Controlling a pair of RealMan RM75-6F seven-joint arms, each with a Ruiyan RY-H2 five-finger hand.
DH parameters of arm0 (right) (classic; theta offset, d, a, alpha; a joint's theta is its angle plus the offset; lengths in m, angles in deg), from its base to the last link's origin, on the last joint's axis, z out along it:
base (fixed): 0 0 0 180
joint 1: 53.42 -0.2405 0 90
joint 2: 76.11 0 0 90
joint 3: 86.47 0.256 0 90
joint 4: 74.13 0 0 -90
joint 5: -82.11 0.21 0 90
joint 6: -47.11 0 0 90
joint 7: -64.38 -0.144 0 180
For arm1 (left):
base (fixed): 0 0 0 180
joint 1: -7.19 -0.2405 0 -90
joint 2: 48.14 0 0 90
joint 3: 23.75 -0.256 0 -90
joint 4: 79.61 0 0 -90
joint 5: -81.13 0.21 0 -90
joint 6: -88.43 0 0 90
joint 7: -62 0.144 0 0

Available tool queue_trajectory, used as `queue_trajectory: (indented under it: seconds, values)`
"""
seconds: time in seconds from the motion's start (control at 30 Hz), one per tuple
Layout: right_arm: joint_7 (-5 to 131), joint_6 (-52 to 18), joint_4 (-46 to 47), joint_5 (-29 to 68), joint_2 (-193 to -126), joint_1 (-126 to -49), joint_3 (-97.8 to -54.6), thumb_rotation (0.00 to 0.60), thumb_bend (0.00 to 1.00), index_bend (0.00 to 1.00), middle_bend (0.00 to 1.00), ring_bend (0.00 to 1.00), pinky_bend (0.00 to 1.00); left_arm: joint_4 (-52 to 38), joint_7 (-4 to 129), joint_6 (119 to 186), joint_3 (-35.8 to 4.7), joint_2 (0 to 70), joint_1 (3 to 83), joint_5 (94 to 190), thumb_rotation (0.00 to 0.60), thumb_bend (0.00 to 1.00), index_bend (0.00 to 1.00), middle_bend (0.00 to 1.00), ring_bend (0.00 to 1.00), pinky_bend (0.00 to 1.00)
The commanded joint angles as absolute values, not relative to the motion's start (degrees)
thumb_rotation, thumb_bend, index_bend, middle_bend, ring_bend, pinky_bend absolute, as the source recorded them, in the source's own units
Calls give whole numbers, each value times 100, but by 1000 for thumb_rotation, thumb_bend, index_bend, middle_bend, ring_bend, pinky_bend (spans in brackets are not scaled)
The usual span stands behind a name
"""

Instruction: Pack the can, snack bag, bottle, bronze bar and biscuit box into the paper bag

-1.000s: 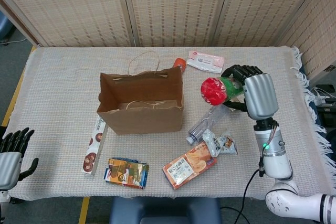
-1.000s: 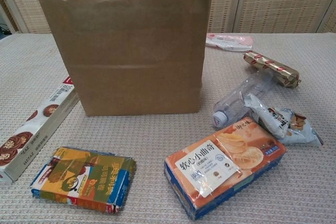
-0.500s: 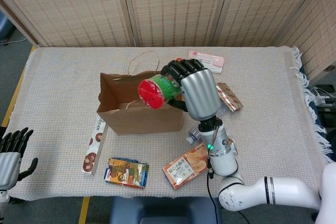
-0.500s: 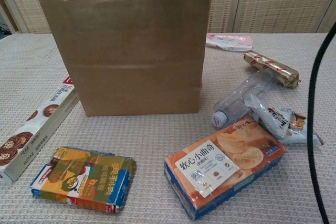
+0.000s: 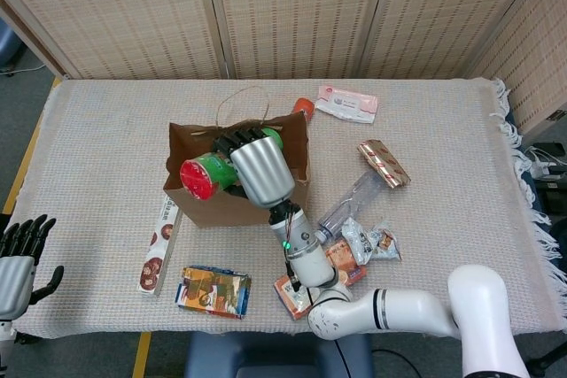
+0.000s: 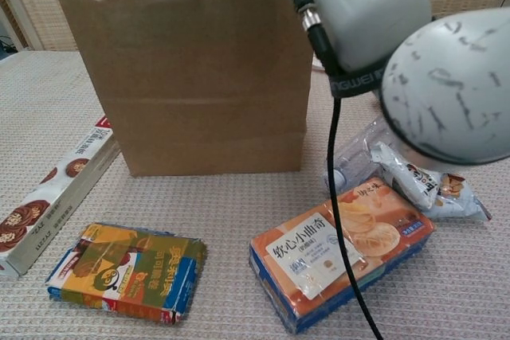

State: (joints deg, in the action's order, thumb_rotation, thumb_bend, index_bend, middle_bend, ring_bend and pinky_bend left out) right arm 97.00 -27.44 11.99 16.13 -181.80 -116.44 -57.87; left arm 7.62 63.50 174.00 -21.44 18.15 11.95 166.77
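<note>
The right hand (image 5: 259, 168) has its fingers wrapped around the can (image 5: 205, 175), a green one with a red end, and holds it on its side over the open mouth of the paper bag (image 5: 237, 203), toward the bag's left half. From the chest view only a sliver of green and red shows above the bag's rim, so I'd say the can is at the opening rather than down inside. This looks like the first item going in: the bottle (image 5: 344, 207), the snack bag (image 5: 370, 242), the bronze bar (image 5: 384, 163) and the biscuit box (image 6: 341, 252) all lie on the desk to the right of the bag. The left hand (image 5: 19, 259) hangs off the near left edge of the desk, fingers spread, holding nothing. Next, I'd guess, the can wants lowering past the rim before the fingers let go, so it settles on the bottom without knocking the bag's thin wall or tipping it. After that the arm must lift clear of the handles.
</note>
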Motion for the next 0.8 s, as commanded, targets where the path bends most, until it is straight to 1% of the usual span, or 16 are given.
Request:
queue_trajectory:
  seconds: [0.03,0.07,0.1,0.17,0.2,0.23,0.27,0.4,0.47,0.53,0.67,0.77,0.8]
  values:
    - [9806,-2535,1171,1844,-18246,-11675,-5921,600,274,594,635,582,663,755,6331,17401,-2149,1810,1194,16686,600,395,44,0,0,0]
    - [9882,-2466,1251,1965,-18209,-11655,-5931,600,263,463,557,475,565,752,6323,17401,-2151,1808,1193,16688,600,395,44,0,0,0]
    - [9990,-2417,1348,2104,-18163,-11636,-5921,600,227,287,439,342,460,749,6319,17401,-2152,1807,1193,16690,600,395,45,0,0,0]
    - [10223,-2399,1616,2425,-18054,-11597,-5824,600,148,55,248,157,323,744,6320,17401,-2153,1810,1194,16693,600,395,45,0,0,0]
    - [10301,-2422,1724,2529,-18007,-11581,-5775,600,123,14,199,114,292,743,6324,17401,-2152,1811,1195,16693,600,395,45,0,0,0]
    - [10385,-2451,1867,2631,-17930,-11560,-5719,600,104,0,156,76,256,747,6332,17402,-2152,1813,1194,16692,600,394,45,0,0,0]
    - [10403,-2457,1903,2650,-17907,-11555,-5707,600,94,0,138,61,239,747,6334,17402,-2152,1813,1194,16692,600,394,45,0,0,0]
    - [10465,-2503,2073,2701,-17786,-11521,-5650,600,74,0,117,38,210,751,6343,17404,-2152,1814,1193,16690,600,394,45,0,0,0]
    - [10451,-2772,2479,2630,-17474,-11345,-5490,600,71,0,115,34,206,757,6363,17406,-2151,1817,1191,16685,600,395,45,0,0,0]
    - [10396,-2940,3091,2530,-17015,-11014,-5518,600,71,0,115,34,206,765,6377,17414,-2152,1819,1185,16683,600,394,45,0,0,0]
    - [10365,-3120,3915,2292,-16180,-10400,-5829,600,71,0,115,34,207,768,6391,17423,-2154,1822,1179,16684,600,394,45,0,0,0]
    - [10221,-3163,4492,2149,-15443,-9825,-6228,600,71,0,115,34,207,773,6402,17434,-2158,1825,1174,16694,600,395,45,0,0,0]
    - [10112,-3184,4679,2072,-15154,-9577,-6419,600,71,0,115,34,207,776,6411,17438,-2159,1825,1172,16696,600,395,45,0,0,0]
